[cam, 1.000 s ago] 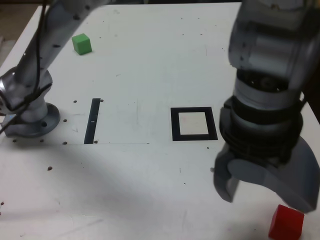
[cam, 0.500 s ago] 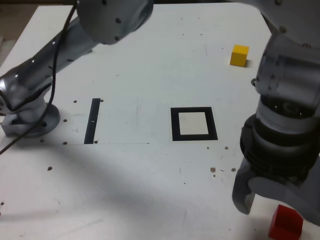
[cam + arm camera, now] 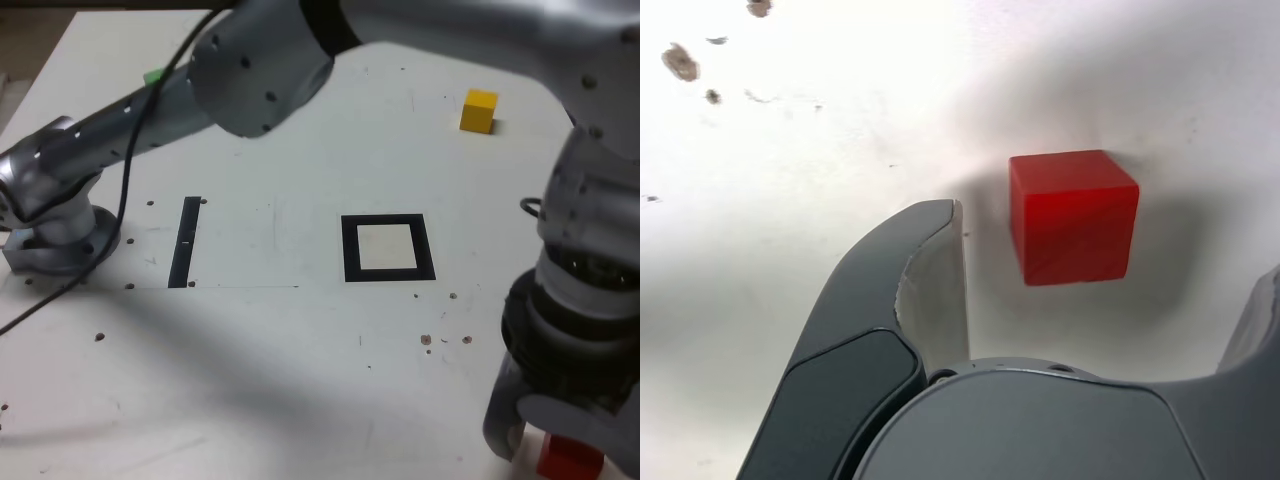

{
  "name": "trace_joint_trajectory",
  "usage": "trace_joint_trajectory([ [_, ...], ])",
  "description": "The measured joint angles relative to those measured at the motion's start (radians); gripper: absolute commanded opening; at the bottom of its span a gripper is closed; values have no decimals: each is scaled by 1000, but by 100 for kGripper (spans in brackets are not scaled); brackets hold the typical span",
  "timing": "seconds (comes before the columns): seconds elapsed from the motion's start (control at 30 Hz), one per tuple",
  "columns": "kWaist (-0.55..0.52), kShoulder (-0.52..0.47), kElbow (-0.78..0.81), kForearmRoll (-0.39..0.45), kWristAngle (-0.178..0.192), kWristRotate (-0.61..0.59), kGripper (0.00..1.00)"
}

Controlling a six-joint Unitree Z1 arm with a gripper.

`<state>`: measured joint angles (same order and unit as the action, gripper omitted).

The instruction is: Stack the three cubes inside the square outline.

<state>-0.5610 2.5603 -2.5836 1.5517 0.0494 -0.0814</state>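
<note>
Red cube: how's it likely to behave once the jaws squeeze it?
The red cube looks rigid, with crisp edges and flat faces, so it probably won't deform. Those flat sides should seat well on the pads, though the smooth surface might slip a little. It sits flat on the table, so a nudge would likely slide it, not roll it.

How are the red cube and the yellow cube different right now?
The red cube is red, but the yellow cube is yellow. The red cube has the robot's open jaws above it without being held, while the yellow cube has no jaws near it. The red cube is nearer the camera in the exterior view; the yellow cube is farther back. Both are plain blocks sitting outside the square outline.
</note>
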Motion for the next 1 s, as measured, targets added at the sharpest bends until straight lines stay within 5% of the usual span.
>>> trace_joint_trajectory([
  [0.3,0,34,-31,0,0,0,96],
  [1.0,3,53,-32,11,16,-26,60],
])
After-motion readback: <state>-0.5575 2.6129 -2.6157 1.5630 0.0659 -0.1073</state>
